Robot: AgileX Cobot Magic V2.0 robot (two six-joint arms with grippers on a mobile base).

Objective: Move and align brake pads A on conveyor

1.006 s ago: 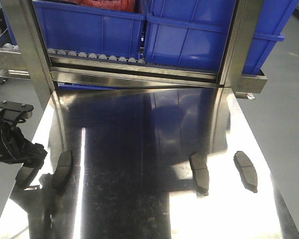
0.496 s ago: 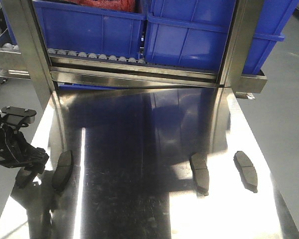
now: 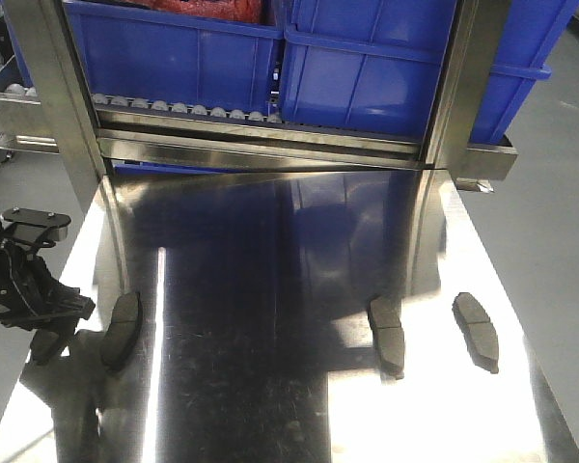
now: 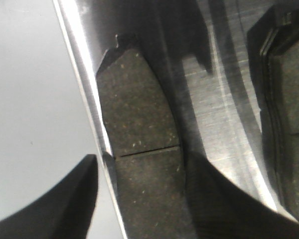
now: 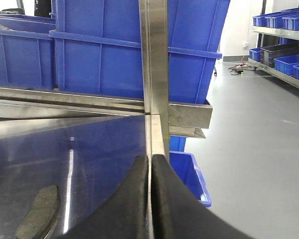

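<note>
Four dark brake pads lie on the shiny steel table. One pad sits at the table's left edge, a second just right of it. Two more pads lie at the right. My left gripper hangs low over the edge pad. In the left wrist view that pad lies between the spread fingers of the left gripper, and its left finger stands apart from it. My right gripper is shut on nothing, with a pad at its lower left. The conveyor is the steel table under the pads.
Big blue bins sit on a steel roller rack at the table's far end, between steel uprights. Grey floor drops off on both sides of the table. A smaller blue bin stands on the floor at the right.
My left gripper has sunk a little and shifted right, down onto the pad at the table's left edge. The pads have not moved.
</note>
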